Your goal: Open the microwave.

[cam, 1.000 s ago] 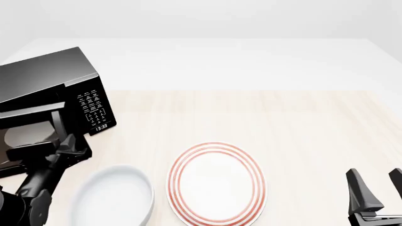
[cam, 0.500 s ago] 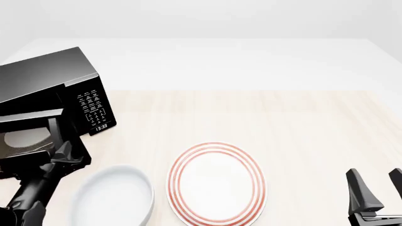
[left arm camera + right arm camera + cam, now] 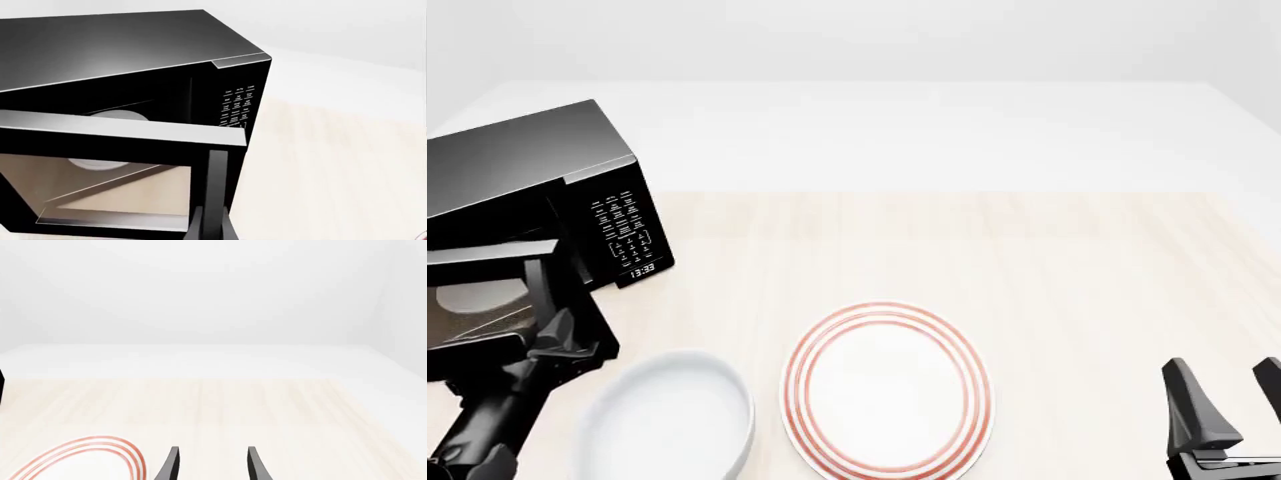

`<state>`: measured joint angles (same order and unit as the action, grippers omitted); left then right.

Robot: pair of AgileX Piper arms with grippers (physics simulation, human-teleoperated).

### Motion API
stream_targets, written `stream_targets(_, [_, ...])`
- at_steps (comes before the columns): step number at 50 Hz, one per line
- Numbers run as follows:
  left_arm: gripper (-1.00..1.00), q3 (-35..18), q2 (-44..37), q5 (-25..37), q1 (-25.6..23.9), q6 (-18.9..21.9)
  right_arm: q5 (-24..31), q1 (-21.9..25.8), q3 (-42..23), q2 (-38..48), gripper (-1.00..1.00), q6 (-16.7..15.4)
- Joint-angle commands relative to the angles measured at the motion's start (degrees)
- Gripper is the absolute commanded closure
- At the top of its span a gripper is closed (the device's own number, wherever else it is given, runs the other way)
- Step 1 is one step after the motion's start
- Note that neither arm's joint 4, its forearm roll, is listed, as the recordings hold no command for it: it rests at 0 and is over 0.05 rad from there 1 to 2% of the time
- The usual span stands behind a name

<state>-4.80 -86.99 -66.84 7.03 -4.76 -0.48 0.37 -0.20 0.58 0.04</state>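
Note:
The glossy black microwave (image 3: 534, 165) stands at the table's left, its keypad (image 3: 625, 225) turned toward the middle. Its door (image 3: 481, 290) hangs partly open, swung out toward the near side. My left gripper (image 3: 565, 338) is shut on the door's vertical bar handle (image 3: 547, 290). In the left wrist view the handle (image 3: 216, 185) runs down between the gripper (image 3: 213, 231) fingers, and the door (image 3: 113, 140) stands away from the microwave (image 3: 133, 45), showing the dark cavity. My right gripper (image 3: 1228, 400) rests open and empty at the near right, also seen in its own view (image 3: 210, 465).
A white bowl (image 3: 674, 420) sits just right of my left arm near the front edge. A red-ringed white plate (image 3: 885, 390) lies at the middle front, its rim (image 3: 100, 445) showing in the right wrist view. Light wooden table (image 3: 1028, 260) stretches to the right.
The microwave door has swung further open toward the near side, and my left arm has drawn back and to the left with the handle. The right arm has not moved.

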Motion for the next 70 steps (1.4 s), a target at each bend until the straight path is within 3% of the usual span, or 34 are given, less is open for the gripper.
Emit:
stream_targets(1, [1.0, -1.2, 2.0, -1.7, -2.0, -0.6, 0.0, 0.0, 0.0, 0.0, -1.0, 0.0])
stream_targets(20, [1.0, -0.8, 2.5, -1.7, -1.1, -1.2, 0.0, 0.0, 0.0, 0.0, -1.0, 0.0])
stream_targets(21, [-1.0, -0.9, 2.9, -1.4, -1.4, -0.8, 0.0, 0.0, 0.0, 0.0, -1.0, 0.0])
stream_targets(44, [-1.0, -0.3, 3.0, -1.5, 0.1, -0.4, 0.0, 0.0, 0.0, 0.0, -1.0, 0.0])
stream_targets(70, [-1.0, 2.7, 17.5, 7.8, 1.0, -0.3, 0.0, 0.0, 0.0, 0.0, -1.0, 0.0])
